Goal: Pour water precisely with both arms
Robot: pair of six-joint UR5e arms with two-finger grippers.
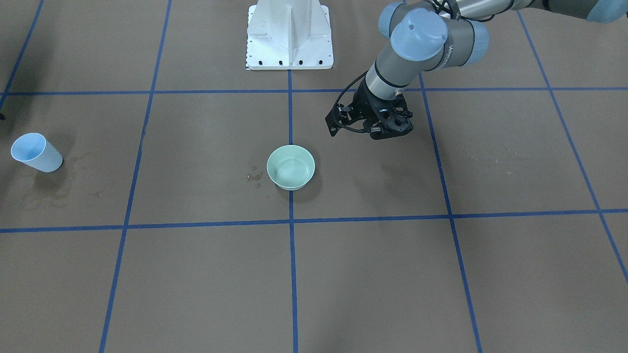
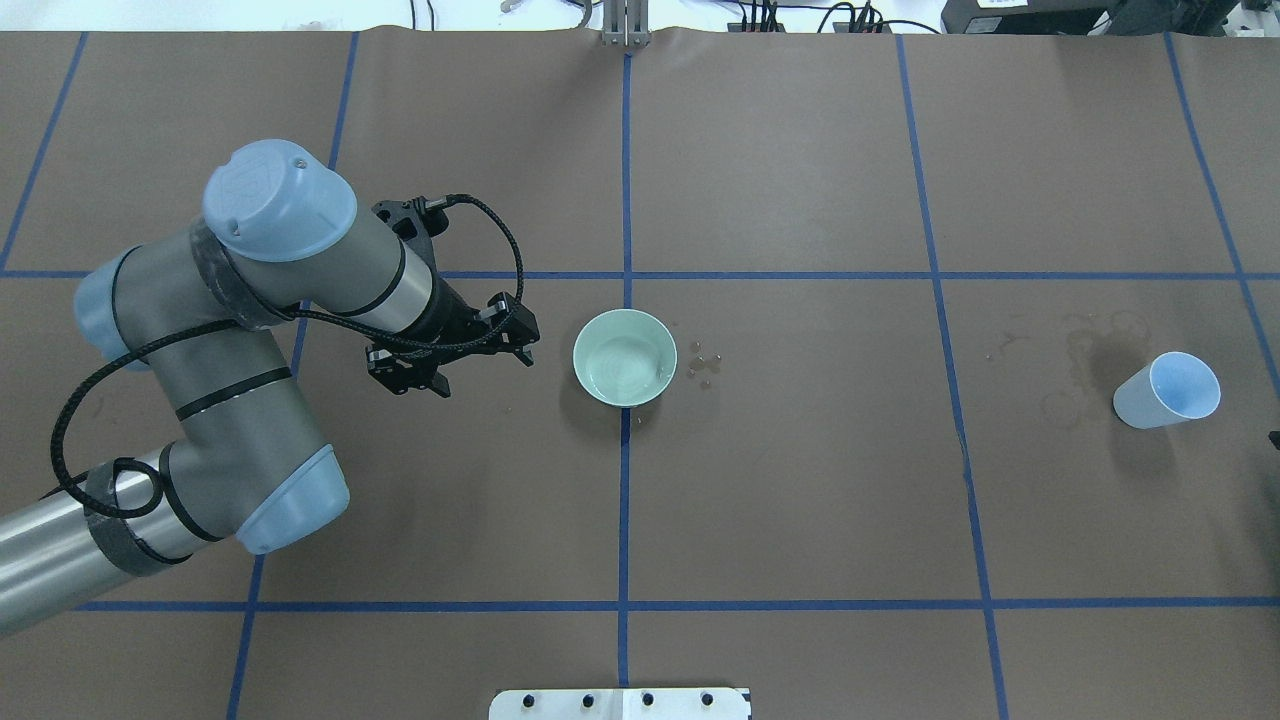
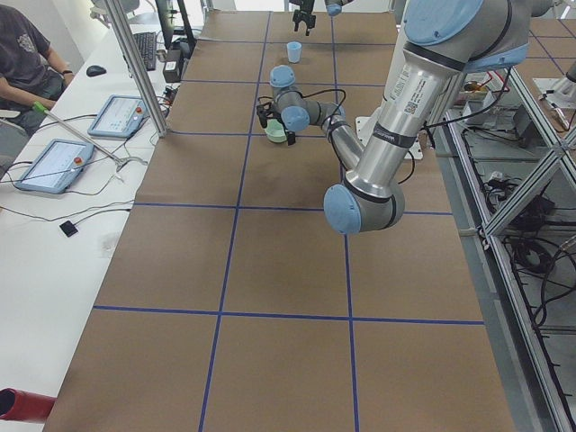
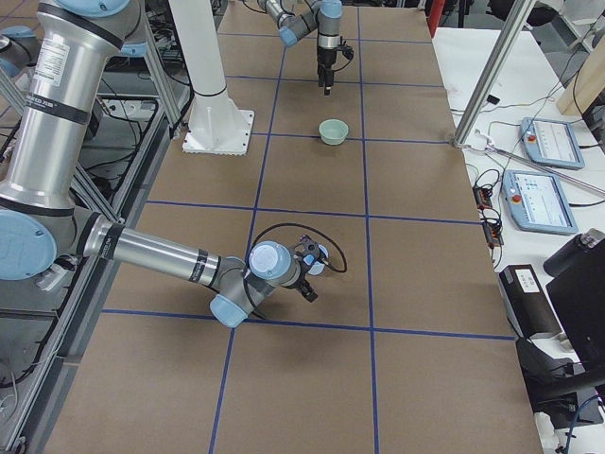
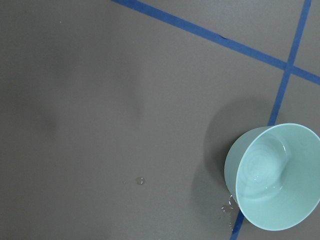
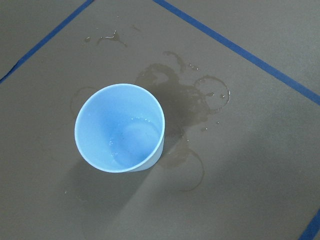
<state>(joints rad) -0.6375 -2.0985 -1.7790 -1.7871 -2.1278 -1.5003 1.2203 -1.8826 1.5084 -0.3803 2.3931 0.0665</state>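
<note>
A pale green bowl [image 1: 290,166] stands upright at the table's middle, also in the overhead view [image 2: 625,357]. A little clear water [image 5: 265,181] lies in its bottom. A light blue cup [image 2: 1165,390] stands upright at the robot's far right, with only a few glints of water inside [image 6: 135,125]. My left gripper [image 2: 465,360] hangs over the table just left of the bowl, apart from it, and looks open and empty. My right gripper [image 4: 307,274] is beside the cup. It is open.
Water drops [image 2: 703,365] lie on the brown mat right of the bowl. Wet rings [image 6: 190,100] mark the mat around the cup. The white pedestal [image 1: 289,34] stands at the robot's side. An operator [image 3: 22,54] and tablets sit along the far side.
</note>
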